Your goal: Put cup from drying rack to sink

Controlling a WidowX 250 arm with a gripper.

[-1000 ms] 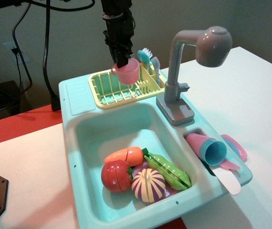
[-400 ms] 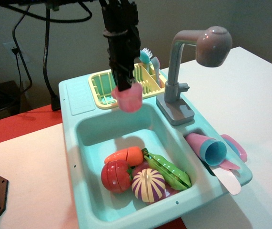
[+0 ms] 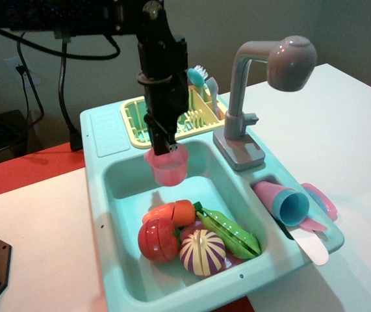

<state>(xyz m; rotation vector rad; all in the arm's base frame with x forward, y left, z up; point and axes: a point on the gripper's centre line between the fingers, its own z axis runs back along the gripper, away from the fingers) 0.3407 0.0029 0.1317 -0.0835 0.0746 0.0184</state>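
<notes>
While hanging over the sink (image 3: 117,188) basin, at 6 o'clock of the drying rack (image 3: 140,123): black gripper (image 3: 161,148), jaws pinching the rim of the upright cup (image 3: 167,167), above the toy carrot (image 3: 170,212).

The cup (image 3: 167,167), small, tapered and translucent pink with a lipped rim, hung upright from the gripper (image 3: 162,147), whose fingers were clamped on its rim at the near-left side. It hung directly below the gripper, over the upper back part of the sink (image 3: 117,188), a large light teal basin with a grey faucet off to the gripper's right. The pale yellow drying rack (image 3: 136,123), slatted, stood just behind the gripper on the sink's back ledge.
</notes>
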